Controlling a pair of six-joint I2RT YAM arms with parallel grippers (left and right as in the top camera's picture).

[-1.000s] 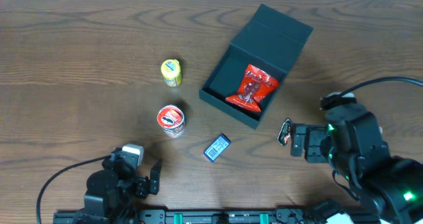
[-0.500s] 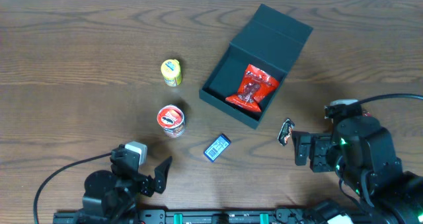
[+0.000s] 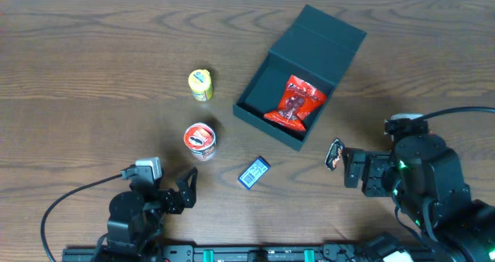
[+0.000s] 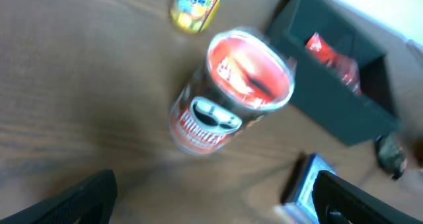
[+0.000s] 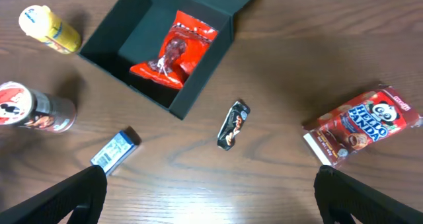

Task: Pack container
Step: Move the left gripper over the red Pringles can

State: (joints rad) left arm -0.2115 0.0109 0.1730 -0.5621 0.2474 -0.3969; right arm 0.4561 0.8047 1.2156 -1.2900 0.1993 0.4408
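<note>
L claw [image 3: 182,194] & R claw [image 3: 352,168] both spread wide, empty, arms tucked at near side.

Overhead looks down; wrists (lower) share container [image 3: 321,34].

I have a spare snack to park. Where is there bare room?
The table is barest left of the yellow tube and red can, and along the far edge behind them. Crowded: between can, blue packet, container and dark wrapper.

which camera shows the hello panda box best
The right wrist view: the Hello Panda box lies whole in frame, label readable, right of the small dark wrapper. The overhead and left wrist views show none of it.
</note>
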